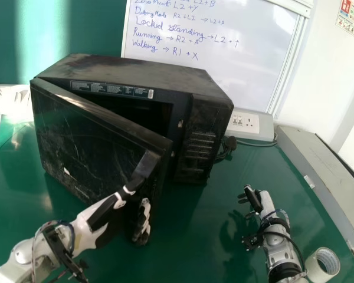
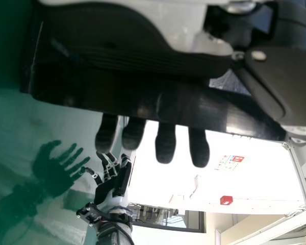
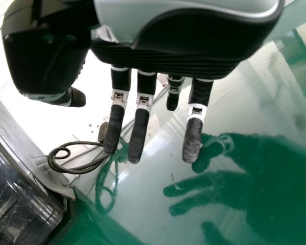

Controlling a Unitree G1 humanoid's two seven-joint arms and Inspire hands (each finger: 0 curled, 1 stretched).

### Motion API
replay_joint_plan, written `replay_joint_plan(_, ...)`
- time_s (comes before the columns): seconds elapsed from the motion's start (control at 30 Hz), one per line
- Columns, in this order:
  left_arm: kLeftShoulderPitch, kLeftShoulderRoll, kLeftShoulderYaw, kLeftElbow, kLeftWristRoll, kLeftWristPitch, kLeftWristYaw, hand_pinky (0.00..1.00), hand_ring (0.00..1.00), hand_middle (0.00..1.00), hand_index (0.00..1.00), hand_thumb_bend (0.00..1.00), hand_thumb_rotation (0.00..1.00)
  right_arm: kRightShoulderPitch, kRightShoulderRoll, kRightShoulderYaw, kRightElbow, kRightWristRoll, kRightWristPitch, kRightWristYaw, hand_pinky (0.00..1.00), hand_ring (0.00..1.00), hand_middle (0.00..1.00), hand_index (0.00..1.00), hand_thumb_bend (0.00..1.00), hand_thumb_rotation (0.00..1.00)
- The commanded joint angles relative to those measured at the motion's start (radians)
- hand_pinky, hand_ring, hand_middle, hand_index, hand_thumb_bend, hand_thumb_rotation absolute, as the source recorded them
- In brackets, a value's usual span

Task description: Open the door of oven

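In the head view the black oven (image 1: 147, 69) stands with its door (image 1: 88, 144) partly open, swung out from the right side. My left hand (image 1: 106, 213) is at the door's free edge, low on the front. The left wrist view has the dark door (image 2: 158, 104) crossing in front of the straight fingers of my left hand (image 2: 166, 145), their tips showing past its edge. Right of the oven, apart from it, my right hand (image 1: 256, 201) hangs over the table, open. The right wrist view gives my right hand (image 3: 139, 132) with extended fingers and nothing held.
A tape roll (image 1: 323, 263) lies near the table's front right. Behind the oven are a whiteboard (image 1: 212, 65) and a socket box (image 1: 248, 125). A grey ledge (image 1: 324, 177) runs along the right, and a looped black cable (image 3: 76, 168) lies beside the oven.
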Motion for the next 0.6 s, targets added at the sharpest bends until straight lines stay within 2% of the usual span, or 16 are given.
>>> replay_joint_plan(0.0,0.025,-0.021,0.029,-0.043,-0.093,0.014,0.020,0.00,0.02,0.06,0.07,0.68,0.82,-0.010,-0.004,-0.008,0.005,0.008,0.013,0.001,0.32,0.38,0.50,0.49,0.51,0.15)
replay_joint_plan(0.1,0.039,-0.009,0.047,-0.072,-0.115,0.029,0.021,0.00,0.02,0.06,0.08,0.67,0.79,-0.009,-0.005,-0.006,0.004,0.005,0.009,0.002,0.32,0.38,0.50,0.49,0.51,0.15)
replay_joint_plan(0.23,0.051,0.037,0.073,-0.110,-0.134,0.055,0.014,0.00,0.01,0.06,0.07,0.70,0.78,-0.009,-0.005,-0.005,0.004,0.002,0.007,0.000,0.32,0.39,0.50,0.49,0.51,0.15)
replay_joint_plan(0.33,0.061,0.069,0.081,-0.119,-0.131,0.033,0.003,0.00,0.01,0.06,0.07,0.72,0.80,-0.011,-0.005,-0.011,0.004,0.009,0.011,0.004,0.32,0.38,0.49,0.49,0.51,0.15)
replay_joint_plan(0.47,0.064,0.092,0.091,-0.104,-0.143,0.002,-0.020,0.00,0.01,0.06,0.07,0.69,0.82,-0.012,-0.005,-0.009,0.004,0.005,0.017,0.001,0.33,0.39,0.51,0.49,0.51,0.15)
replay_joint_plan(0.57,0.067,0.106,0.102,-0.096,-0.156,0.005,-0.033,0.00,0.01,0.06,0.06,0.69,0.82,-0.009,-0.004,-0.009,0.003,0.004,0.013,-0.001,0.33,0.40,0.51,0.49,0.51,0.15)
